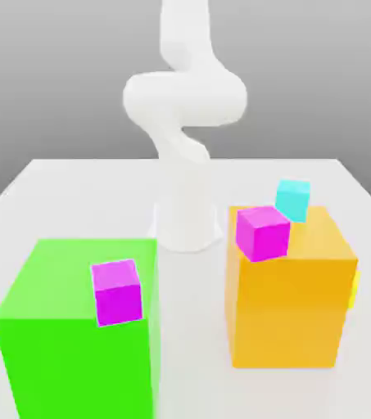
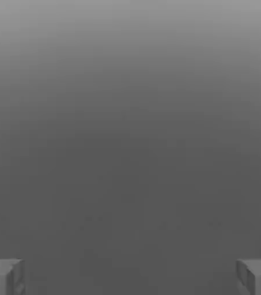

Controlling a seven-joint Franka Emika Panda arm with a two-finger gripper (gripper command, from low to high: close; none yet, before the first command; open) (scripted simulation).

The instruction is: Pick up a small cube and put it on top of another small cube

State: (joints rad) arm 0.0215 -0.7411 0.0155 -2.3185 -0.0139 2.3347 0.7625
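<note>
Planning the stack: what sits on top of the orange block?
A magenta cube and a cyan cube sit on the orange block. A yellow sliver peeks from behind it, mostly covered.

the arm [image 1: 184,106] is smooth, plain white, with rounded tubular links; the claw [image 2: 130,276] has grey, blocky fingertips [image 2: 3,276].

White table [image 1: 57,192]: big green block [image 1: 74,344] and big orange block [image 1: 291,303] resting on it, well apart; arm base [image 1: 187,225] between.

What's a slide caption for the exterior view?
White arm behind a green block and an orange block, magenta cubes on both.
</note>
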